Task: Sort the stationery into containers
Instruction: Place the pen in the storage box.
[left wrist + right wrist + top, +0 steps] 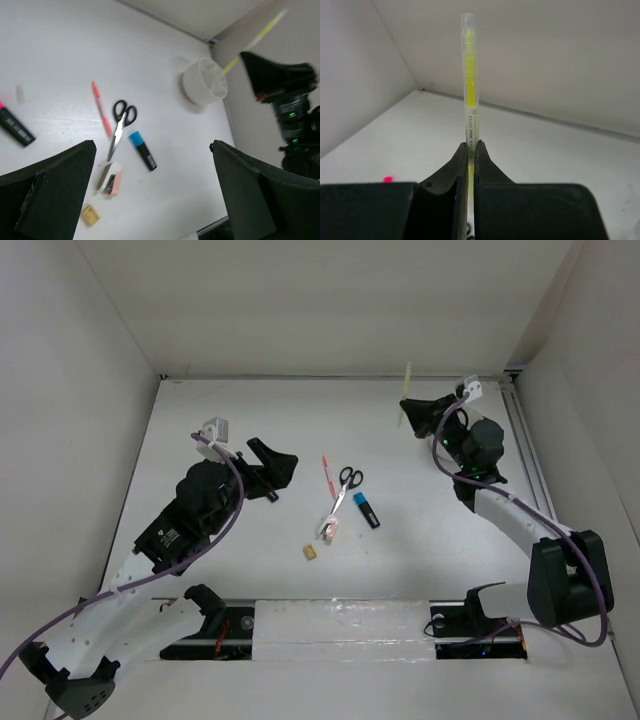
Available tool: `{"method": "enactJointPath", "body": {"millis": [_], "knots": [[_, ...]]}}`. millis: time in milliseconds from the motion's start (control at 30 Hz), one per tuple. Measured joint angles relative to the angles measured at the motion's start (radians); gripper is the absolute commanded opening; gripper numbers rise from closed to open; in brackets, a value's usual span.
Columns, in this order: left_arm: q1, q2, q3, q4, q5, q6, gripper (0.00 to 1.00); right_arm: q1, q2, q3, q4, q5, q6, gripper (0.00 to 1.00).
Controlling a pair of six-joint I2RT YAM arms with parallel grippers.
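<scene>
Top cam sits high behind my rig, looking down over the whole table [420, 540]. L wrist cam looks low and slantwise across it, sharing the scissors [122, 117] and blue-capped marker [143, 151] w/ top. R wrist cam is v. close on the yellow highlighter [470, 100], facing the back wall [545, 60]; L wrist catches that highlighter too, far off.

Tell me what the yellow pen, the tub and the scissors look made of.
Yellow pen: clear glossy plastic, likely; yellow core shows through.
Tub: white matte plastic, probably; thin moulded walls.
Scissors: shiny metal blades, black plastic-looking handles.
</scene>
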Motion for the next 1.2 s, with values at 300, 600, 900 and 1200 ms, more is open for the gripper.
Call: {"method": "enactJointPath", "body": {"millis": [300, 600, 900, 1200], "knots": [[0.000, -0.086, 0.050, -0.278, -0.103, 0.060, 1.00, -0.294, 0.114, 0.185, -0.058, -0.146, -0.158, 0.00], [0.000, -0.235, 0.029, -0.283, -0.103, 0.120, 1.00, -0.389, 0.275, 0.280, -0.233, -0.241, -0.271, 0.00], [0.000, -0.207, 0.016, -0.283, -0.074, 0.140, 1.00, -0.349, 0.348, 0.255, -0.278, -0.169, -0.301, 0.00], [0.000, -0.209, 0.016, -0.282, -0.055, 0.148, 1.00, -0.370, 0.387, 0.270, -0.359, -0.143, -0.302, 0.00]]}}
